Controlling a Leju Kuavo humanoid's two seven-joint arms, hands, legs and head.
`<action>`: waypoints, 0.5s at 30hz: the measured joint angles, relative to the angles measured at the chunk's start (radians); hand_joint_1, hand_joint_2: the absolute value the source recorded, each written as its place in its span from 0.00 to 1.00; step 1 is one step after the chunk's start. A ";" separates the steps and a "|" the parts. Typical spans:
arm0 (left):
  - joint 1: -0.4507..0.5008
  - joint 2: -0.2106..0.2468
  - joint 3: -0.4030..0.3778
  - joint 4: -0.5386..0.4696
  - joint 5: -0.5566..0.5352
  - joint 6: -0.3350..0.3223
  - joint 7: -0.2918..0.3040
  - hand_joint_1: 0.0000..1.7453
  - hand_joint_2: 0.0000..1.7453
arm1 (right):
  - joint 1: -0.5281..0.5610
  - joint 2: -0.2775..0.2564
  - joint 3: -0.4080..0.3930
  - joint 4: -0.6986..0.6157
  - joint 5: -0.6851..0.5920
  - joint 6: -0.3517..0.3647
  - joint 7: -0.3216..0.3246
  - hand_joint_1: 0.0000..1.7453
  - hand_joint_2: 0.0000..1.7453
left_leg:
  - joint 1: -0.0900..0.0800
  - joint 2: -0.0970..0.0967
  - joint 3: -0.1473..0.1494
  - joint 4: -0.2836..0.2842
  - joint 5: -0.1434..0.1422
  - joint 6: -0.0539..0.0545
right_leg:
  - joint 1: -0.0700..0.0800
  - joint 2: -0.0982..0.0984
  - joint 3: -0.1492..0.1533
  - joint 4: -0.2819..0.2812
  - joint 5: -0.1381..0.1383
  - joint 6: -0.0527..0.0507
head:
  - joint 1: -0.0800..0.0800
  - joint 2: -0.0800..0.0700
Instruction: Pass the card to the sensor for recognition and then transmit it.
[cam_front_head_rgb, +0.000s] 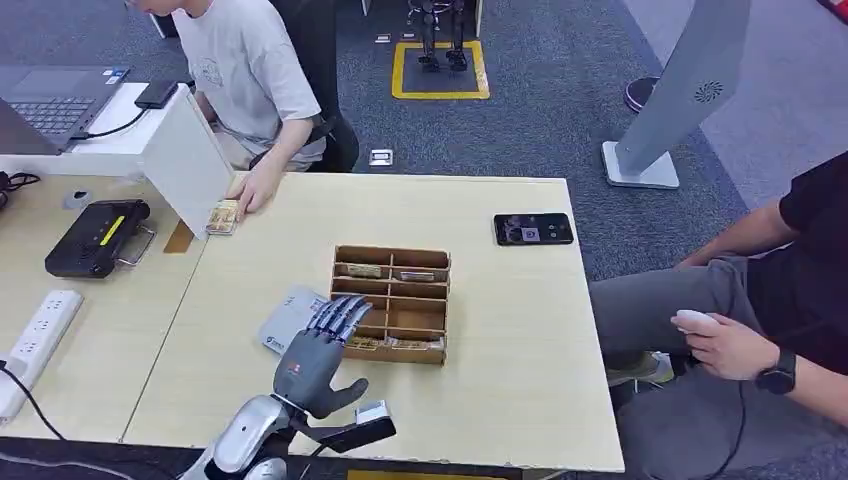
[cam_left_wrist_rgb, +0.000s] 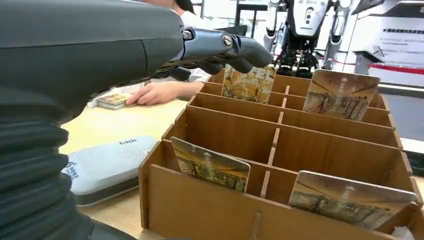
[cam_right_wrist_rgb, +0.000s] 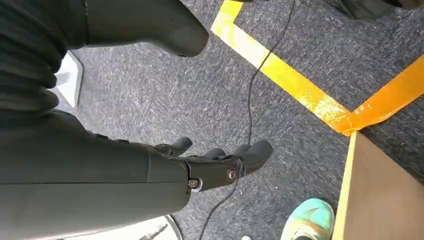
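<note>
The left hand (cam_front_head_rgb: 318, 352) hovers at the near-left corner of the wooden card organizer (cam_front_head_rgb: 392, 303), fingers extended and held side by side, holding nothing. From the left wrist view the fingertips (cam_left_wrist_rgb: 240, 50) reach over the compartments, a position that suits dipping down onto a card's upper edge. The cards stand tilted on edge in their slots, so their top edges rise above the dividers and can be pinched: the nearest card (cam_left_wrist_rgb: 210, 164) sits in the front-left compartment, with others further right and in the back row. It is my judgement that this front-left card is the one to be taken; no card is yet grasped.

The white card sensor (cam_front_head_rgb: 288, 320) lies flat on the table (cam_front_head_rgb: 500, 400) just beside the organizer's left wall, partly under the hand, which keeps the carry from slot to reader short.

The right hand (cam_right_wrist_rgb: 220, 162) hangs beside the table above the carpet, fingers loosely apart and holding nothing, out of the way.

A person's hand (cam_front_head_rgb: 255, 188) rests at the far edge near a stack of cards (cam_front_head_rgb: 222, 217), probably placed to receive the card afterwards.
</note>
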 joint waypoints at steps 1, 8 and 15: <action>0.000 0.000 0.000 0.000 0.000 0.000 0.000 0.00 1.00 | 0.000 0.000 0.002 0.000 0.000 0.000 0.000 0.00 1.00 | 0.000 0.000 0.000 0.000 0.000 0.000 | 0.000 0.000 0.000 0.000 0.000 0.000 | 0.000 0.000; -0.013 0.001 0.000 0.011 -0.029 0.018 0.023 0.00 1.00 | 0.001 0.000 0.027 -0.008 -0.013 0.001 0.006 0.00 1.00 | 0.000 0.000 0.000 0.000 0.000 0.000 | 0.000 0.000 0.000 0.000 0.000 0.000 | 0.000 0.000; -0.014 0.003 0.015 0.030 -0.028 0.022 0.023 0.00 1.00 | 0.008 0.000 0.047 -0.016 -0.023 0.006 0.007 0.00 1.00 | 0.000 0.000 0.000 0.000 0.000 0.000 | 0.000 0.000 0.000 0.000 0.000 0.000 | 0.000 0.000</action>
